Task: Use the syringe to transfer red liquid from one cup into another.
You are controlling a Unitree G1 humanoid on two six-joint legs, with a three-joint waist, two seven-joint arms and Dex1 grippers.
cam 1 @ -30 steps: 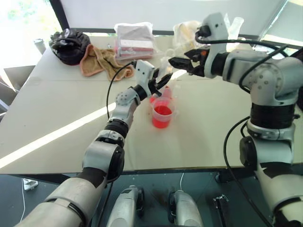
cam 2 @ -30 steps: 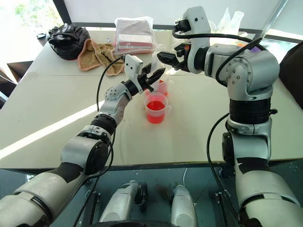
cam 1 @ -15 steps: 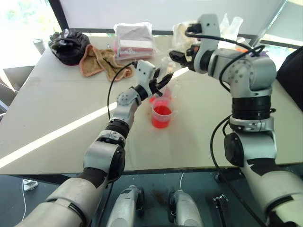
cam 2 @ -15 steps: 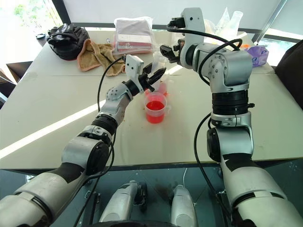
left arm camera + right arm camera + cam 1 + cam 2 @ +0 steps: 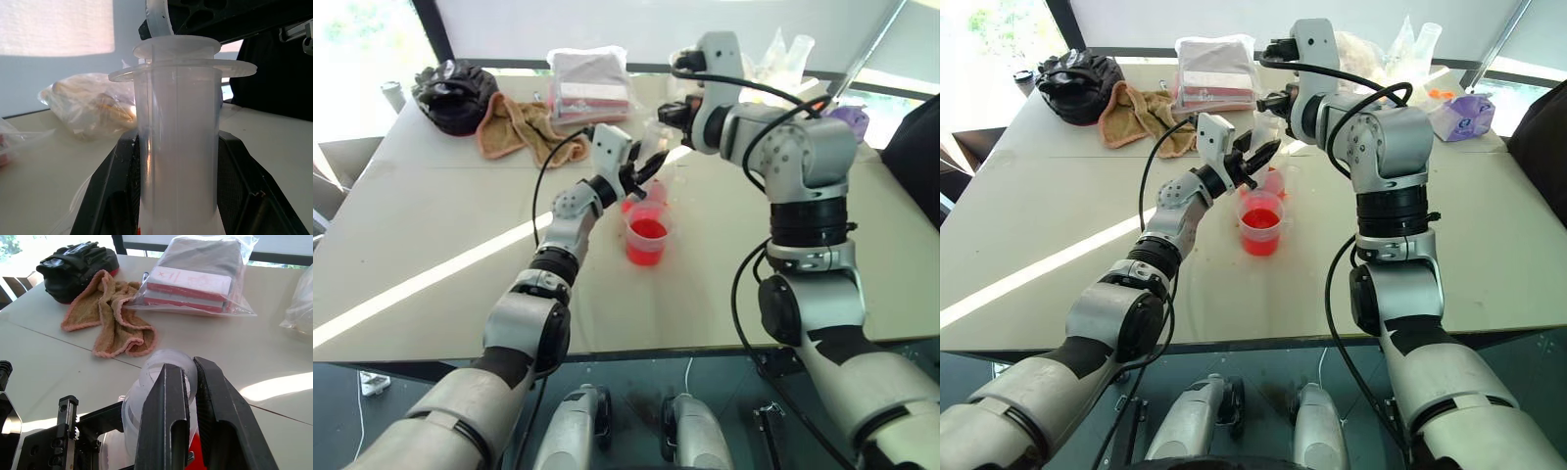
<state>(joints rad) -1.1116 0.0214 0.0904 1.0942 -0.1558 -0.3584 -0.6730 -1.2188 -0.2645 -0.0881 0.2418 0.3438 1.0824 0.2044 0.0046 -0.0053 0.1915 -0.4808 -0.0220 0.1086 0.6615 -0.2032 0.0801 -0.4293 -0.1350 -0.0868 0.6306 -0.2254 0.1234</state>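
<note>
- The left pincer has not moved: its two black fingers are closed on the barrel of the large clear plastic syringe, and it holds the syringe upright above the two clear plastic cups.
- The nearer cup, the one with the pouring lip, stands on the pale bench and contains the translucent red liquid. The second cup stands just behind it, partly hidden by the left pincer.
- The right pincer is what has changed. A second ago it was wide open and apart from the syringe; now it has come in toward the left pincer, and its fingers are closed at the pale round plunger top of the syringe.
- In my judgement, both arms now have the syringe, so the right one is ready to work the plunger. I cannot tell if the tip is already in the liquid.
</note>
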